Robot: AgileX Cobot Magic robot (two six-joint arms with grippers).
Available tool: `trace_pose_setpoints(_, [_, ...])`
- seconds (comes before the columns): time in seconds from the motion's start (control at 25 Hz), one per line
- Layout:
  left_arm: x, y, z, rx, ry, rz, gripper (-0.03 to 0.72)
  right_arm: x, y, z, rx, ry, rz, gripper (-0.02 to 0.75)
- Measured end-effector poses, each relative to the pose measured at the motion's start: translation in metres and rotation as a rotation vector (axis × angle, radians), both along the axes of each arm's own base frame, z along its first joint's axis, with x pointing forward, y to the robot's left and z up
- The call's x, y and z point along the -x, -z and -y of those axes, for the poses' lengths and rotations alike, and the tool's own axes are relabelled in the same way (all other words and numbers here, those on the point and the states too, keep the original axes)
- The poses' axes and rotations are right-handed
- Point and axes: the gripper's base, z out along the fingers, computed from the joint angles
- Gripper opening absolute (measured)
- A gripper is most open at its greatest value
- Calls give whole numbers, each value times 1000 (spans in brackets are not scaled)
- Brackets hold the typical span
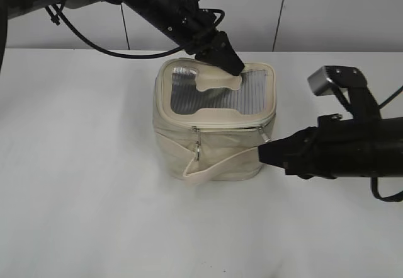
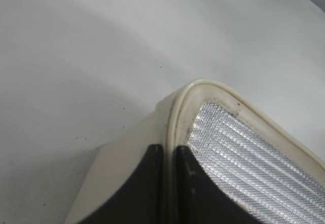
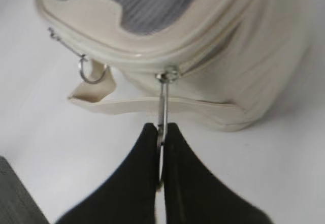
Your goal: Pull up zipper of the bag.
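small boxy cream-beige bag (image 1: 214,136) sits upright near the middle of a white worktop (image 1: 75,183), w/ a robot arm on each side.

handling, as a judgement: bag looks soft fabric & light, so it'd likely slide or buckle if the zip is tugged w/o bracing. best hold for pulling is a thin metal ring pull, small & prob slippery; best place to steady is the stiffer piped rim of the top.

left pincer (image 1: 230,63) reaches in from the upper left, tips on the top panel near its back edge. in the left wrist view its two dark fingers (image 2: 147,183) are closed together on the cream rim at a corner, pinching it.

right pincer (image 3: 161,148) comes from the right, low, at the bag's front. it's closed on a silver ring pull (image 3: 162,104), which hangs from the slider at the front rim.

looks: top is a grey ribbed window (image 1: 245,92) w/ a cream h-shaped patch (image 1: 217,79). zipper (image 1: 227,125) is a cream line round the top rim. second ring pull (image 3: 90,71) dangles free further left. cream strap (image 1: 217,167) loops across the lower front, resting on the worktop. can't tell how far the zip is shut.
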Motion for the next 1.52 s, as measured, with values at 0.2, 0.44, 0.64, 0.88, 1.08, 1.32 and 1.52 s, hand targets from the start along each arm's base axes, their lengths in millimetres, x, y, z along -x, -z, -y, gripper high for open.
trace_pose_setpoints(0.2, [-1,1,0,-11,-44,-27,46,2,1,-45,0,-74,-24,8])
trace_pose_setpoints(0.44, [0,1,3,-22,-63,-39,46,-10,15,-76,-16,-100,-91,8])
trace_pose_setpoints(0.64, [1,1,4,-20,-68,-43,88,-11,15,-78,-22,-102,-101,19])
trace_pose_setpoints(0.88, [-4,-1,4,11,-117,-42,366,5,1,-79,-11,-247,-121,400])
trace_pose_setpoints(1.08, [-6,-20,-11,-18,-175,-60,376,5,-15,-50,75,-177,-177,515])
trace_pose_setpoints(1.32, [7,-98,-41,-48,-261,62,303,4,-46,-3,59,-53,-227,519])
trace_pose_setpoints(1.52, [46,-149,-64,-83,-301,140,283,31,-78,20,93,16,-278,519])
